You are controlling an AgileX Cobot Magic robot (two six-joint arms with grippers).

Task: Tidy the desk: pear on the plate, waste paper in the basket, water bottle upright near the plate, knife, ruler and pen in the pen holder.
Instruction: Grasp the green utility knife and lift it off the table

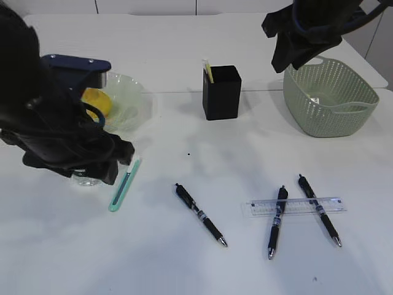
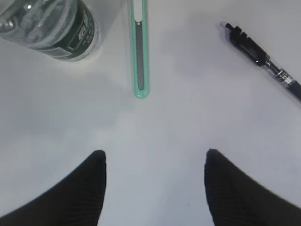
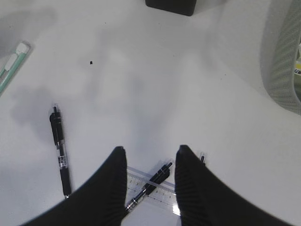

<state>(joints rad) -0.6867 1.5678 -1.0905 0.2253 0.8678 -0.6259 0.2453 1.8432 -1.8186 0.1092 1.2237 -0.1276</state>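
Knife (image 2: 140,52) on desk just ahead of left tool (image 2: 155,162), tool wide open and empty, bottle (image 2: 51,26) beside knife

A mint-green knife (image 1: 124,184) with a grey strip down its middle is lying at lower left of the exterior frame. Three black pens (image 1: 201,215) are showing silver tips along the bottom, two of them crossing a clear ruler (image 1: 293,206) with fine dark markings. A black pen holder (image 1: 221,92) is sitting at top centre. A pale green basket (image 1: 329,96) with a perforated weave is filling the upper right. A yellow pear (image 1: 97,102) is resting on a translucent greenish plate (image 1: 134,98) at upper left. The table (image 1: 196,264) is looking white throughout.
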